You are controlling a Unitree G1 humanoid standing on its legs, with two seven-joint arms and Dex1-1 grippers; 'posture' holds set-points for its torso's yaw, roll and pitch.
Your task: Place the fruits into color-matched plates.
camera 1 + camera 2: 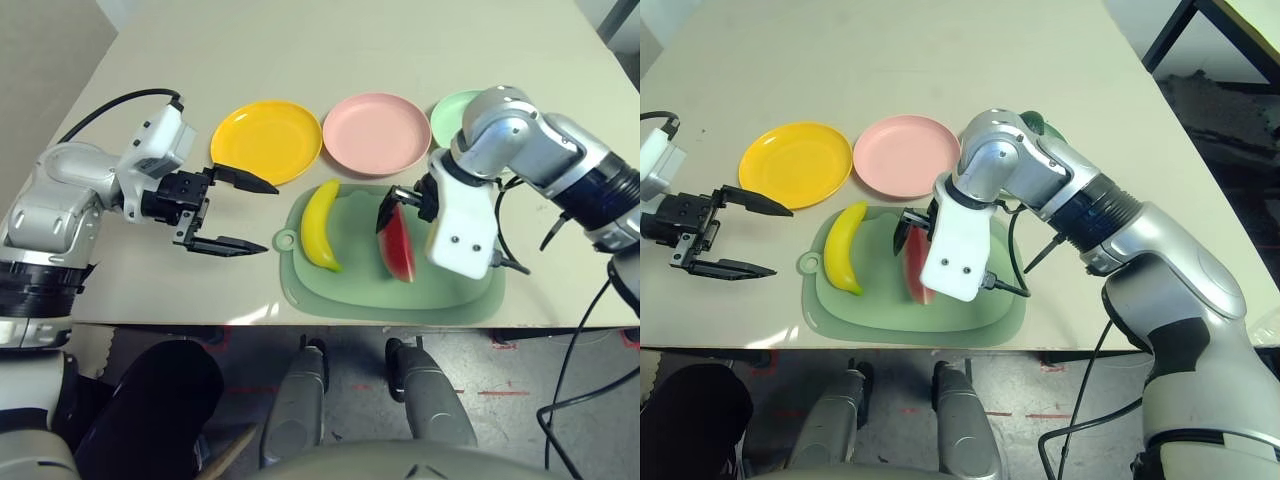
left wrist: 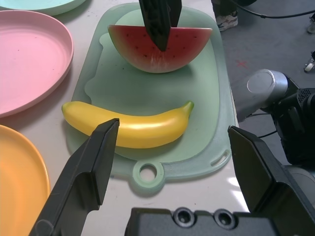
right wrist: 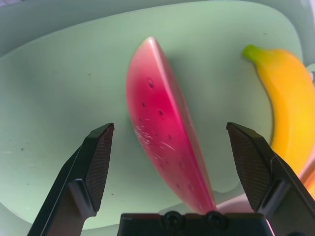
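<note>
Two fruits lie on a pale green cutting mat [image 1: 452, 292]: a yellow banana [image 1: 322, 225] on its left side and a red watermelon wedge [image 1: 398, 250] in the middle. My right gripper [image 1: 403, 205] hovers open right over the watermelon [image 3: 162, 132], one finger on each side, not touching it. To the left of the mat, my left gripper [image 1: 268, 217] stands open and empty, pointing toward the banana [image 2: 128, 125]. Behind the mat sit the plates: yellow [image 1: 266, 140], pink [image 1: 377, 130] and mint green [image 1: 450, 112], the last partly hidden by my right arm.
The mat's ring handle [image 1: 285, 241] sticks out toward my left gripper. The table's front edge [image 1: 200, 322] runs just below the mat. Black cables [image 1: 575, 380] hang from my right arm off the table's right side.
</note>
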